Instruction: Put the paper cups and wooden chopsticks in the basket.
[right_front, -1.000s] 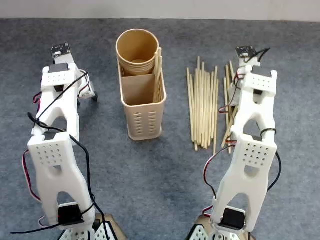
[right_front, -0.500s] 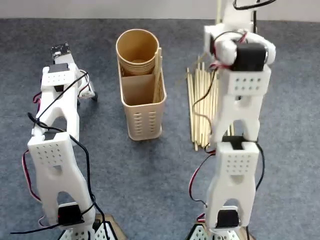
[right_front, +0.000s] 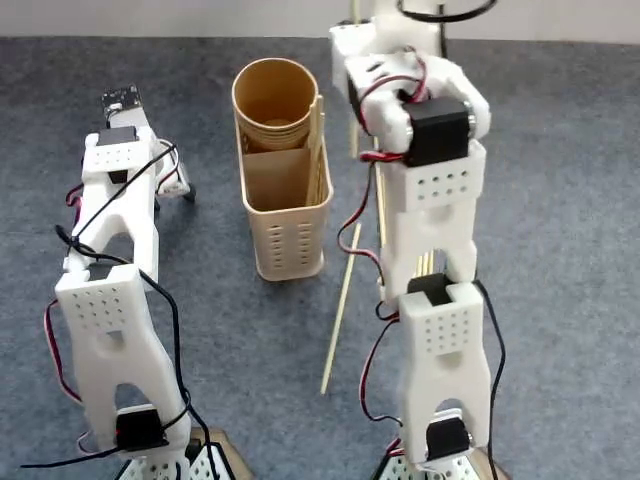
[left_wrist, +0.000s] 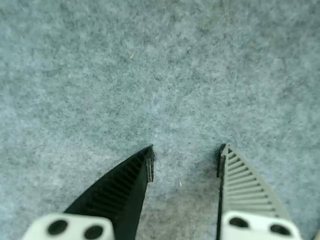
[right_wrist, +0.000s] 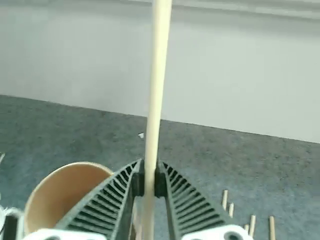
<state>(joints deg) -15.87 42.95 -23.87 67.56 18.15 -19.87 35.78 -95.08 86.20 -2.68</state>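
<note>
Grey carpet (right_front: 580, 220), basket (right_front: 290, 240) of paper cups (right_front: 275, 95) beside chopstick (right_wrist: 157, 75) in right gripper (right_wrist: 148, 180).

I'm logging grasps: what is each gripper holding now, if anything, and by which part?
The right gripper is shut on one wooden chopstick, pinched along its shaft, away from either end. The left gripper is open over the carpet, holding nothing.

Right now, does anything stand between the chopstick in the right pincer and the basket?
Nothing visible does. The right pincer holds the chopstick beside the basket, whose front compartment is open; paper cups sit in the rear one.
</note>
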